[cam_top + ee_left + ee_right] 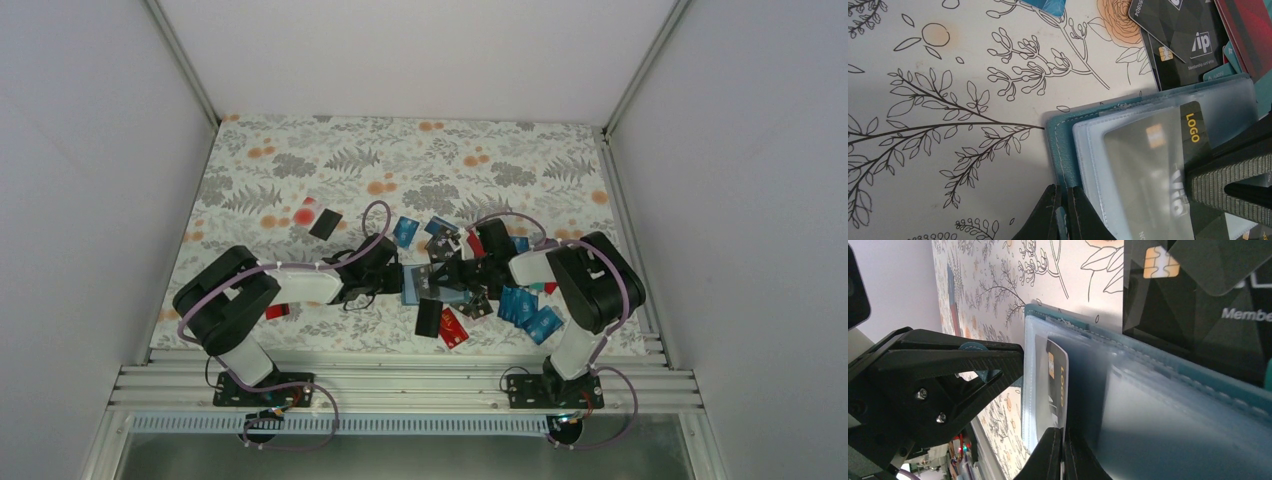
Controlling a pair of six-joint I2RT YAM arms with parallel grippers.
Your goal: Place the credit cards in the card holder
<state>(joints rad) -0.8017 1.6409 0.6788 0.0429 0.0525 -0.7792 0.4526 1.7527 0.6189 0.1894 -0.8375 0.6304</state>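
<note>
The card holder (413, 284) lies open on the floral cloth between both arms, teal cover (1064, 142) outside, clear sleeves inside. My left gripper (1066, 190) is shut on the cover's stitched left edge. My right gripper (1064, 432) is shut on a black credit card (1058, 374) with yellow "LOGO" print (1193, 127), which sits partly inside a clear sleeve (1148, 430). In the top view the left gripper (396, 281) and right gripper (450, 276) meet at the holder. More credit cards lie around: blue ones (526, 308), a red one (454, 328), black ones (1180, 42).
A black card (325, 223) and a red card (305, 212) lie apart at the back left. A red card (278, 311) sits by the left arm's base. Metal rails (400, 385) border the near edge, and white walls enclose the other sides.
</note>
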